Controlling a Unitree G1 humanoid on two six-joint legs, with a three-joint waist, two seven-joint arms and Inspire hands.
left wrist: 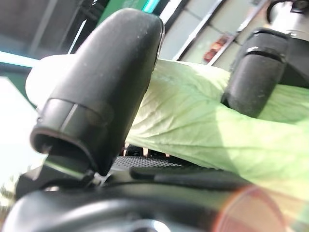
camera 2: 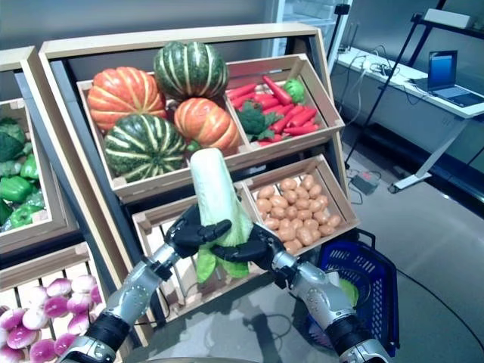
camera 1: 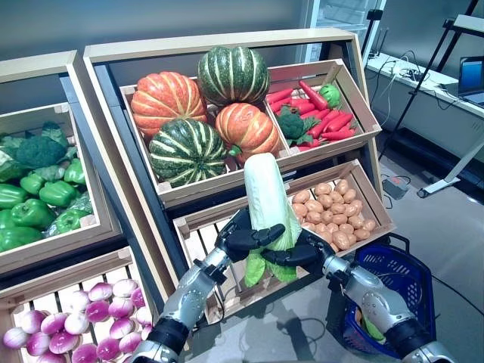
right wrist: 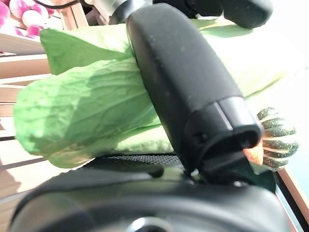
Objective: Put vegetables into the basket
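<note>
Both hands hold one long napa cabbage (camera 1: 268, 204) upright in front of the wooden stand, white stem end up and green leaves down. My left hand (camera 1: 246, 239) is curled round its lower part from the left, and my right hand (camera 1: 296, 254) is curled round it from the right. The cabbage's pale green leaves show against the left thumb (left wrist: 104, 92) and the right thumb (right wrist: 188, 92) in the wrist views. The blue plastic basket (camera 1: 408, 281) stands on the floor at the lower right, below and right of the hands. Something green (camera 2: 348, 291) lies inside it.
The wooden vegetable stand (camera 1: 227, 45) rises right behind the hands, with slanted crates at two levels. A second stand (camera 1: 45, 249) is to the left. A desk with a laptop (camera 2: 446, 76) and cables stand at the far right. Grey floor (camera 1: 454, 227) lies around the basket.
</note>
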